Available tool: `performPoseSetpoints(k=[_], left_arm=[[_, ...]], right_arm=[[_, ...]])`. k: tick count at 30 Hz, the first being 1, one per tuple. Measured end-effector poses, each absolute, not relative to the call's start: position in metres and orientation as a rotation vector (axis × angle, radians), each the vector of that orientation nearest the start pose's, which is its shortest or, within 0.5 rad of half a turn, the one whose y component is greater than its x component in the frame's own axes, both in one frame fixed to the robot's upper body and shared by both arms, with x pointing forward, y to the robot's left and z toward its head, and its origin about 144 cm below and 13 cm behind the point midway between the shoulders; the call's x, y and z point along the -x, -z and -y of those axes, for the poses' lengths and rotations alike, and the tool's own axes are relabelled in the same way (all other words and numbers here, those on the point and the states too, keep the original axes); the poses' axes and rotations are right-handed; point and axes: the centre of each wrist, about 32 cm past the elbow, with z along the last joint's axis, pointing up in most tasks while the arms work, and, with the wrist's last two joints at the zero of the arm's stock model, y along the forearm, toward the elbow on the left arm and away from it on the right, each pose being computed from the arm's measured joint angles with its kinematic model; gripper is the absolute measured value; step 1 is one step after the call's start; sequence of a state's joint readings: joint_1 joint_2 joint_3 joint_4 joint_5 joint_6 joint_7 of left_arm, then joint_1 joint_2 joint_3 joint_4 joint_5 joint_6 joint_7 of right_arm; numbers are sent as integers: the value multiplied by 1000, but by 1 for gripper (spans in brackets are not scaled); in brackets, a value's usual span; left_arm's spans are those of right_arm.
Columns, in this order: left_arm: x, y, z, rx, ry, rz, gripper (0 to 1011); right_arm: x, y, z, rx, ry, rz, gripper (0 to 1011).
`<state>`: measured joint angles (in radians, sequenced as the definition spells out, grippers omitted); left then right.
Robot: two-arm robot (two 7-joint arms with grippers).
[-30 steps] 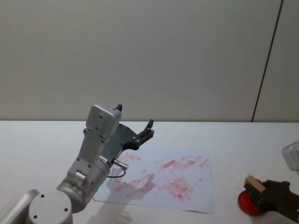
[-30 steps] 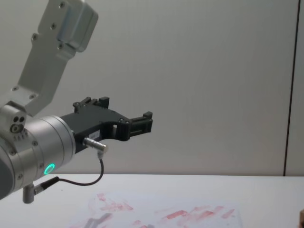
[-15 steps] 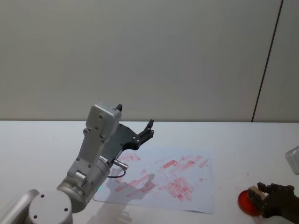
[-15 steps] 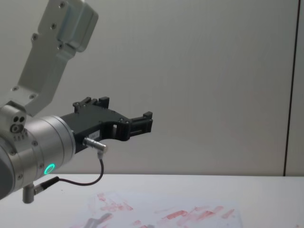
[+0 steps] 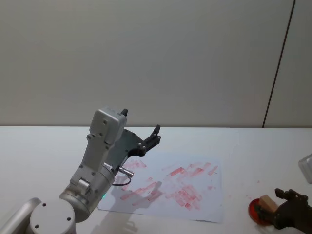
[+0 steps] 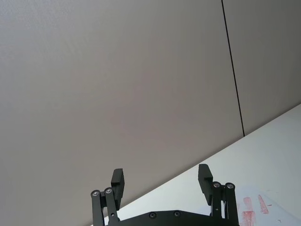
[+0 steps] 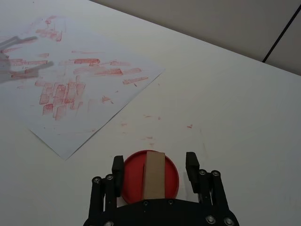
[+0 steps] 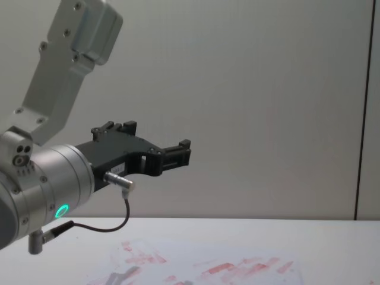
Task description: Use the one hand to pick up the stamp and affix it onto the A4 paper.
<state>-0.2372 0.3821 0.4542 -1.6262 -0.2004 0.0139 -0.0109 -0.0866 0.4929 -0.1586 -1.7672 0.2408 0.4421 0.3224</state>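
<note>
The light-brown stamp (image 5: 267, 201) (image 7: 153, 175) stands on a round red ink pad (image 5: 253, 211) (image 7: 130, 181) at the table's near right. My right gripper (image 5: 269, 203) (image 7: 154, 160) is open around it, with a gap between each finger and the stamp. To the left of the pad lies the A4 paper (image 5: 170, 187) (image 7: 80, 89) (image 8: 208, 270), covered with red smeared prints. My left gripper (image 5: 141, 122) (image 6: 161, 176) (image 8: 157, 136), on the arm with the green ring, hangs open and empty high above the paper's left side.
The white table (image 5: 39, 156) stretches out to a plain wall behind. A pale part of my right arm shows at the far right edge. A few red specks (image 7: 150, 117) mark the table between paper and pad.
The right gripper came down with the stamp onto the red pad and has opened, leaving the stamp standing there. The left arm has not moved.
</note>
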Motion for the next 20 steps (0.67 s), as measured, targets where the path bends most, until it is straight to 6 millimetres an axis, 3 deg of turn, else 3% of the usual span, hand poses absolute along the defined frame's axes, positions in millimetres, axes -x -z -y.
performPoseSetpoints(k=[9,20], left_arm=[[-492,-1204,-198,-61,-1124,268,1002],[-492,-1204,-198,-61,-1124,268,1002]], right_arm=[[-429,-1178,296,475,1048,-173,999],[-428,-1178,296,476,1047,-173,1001]])
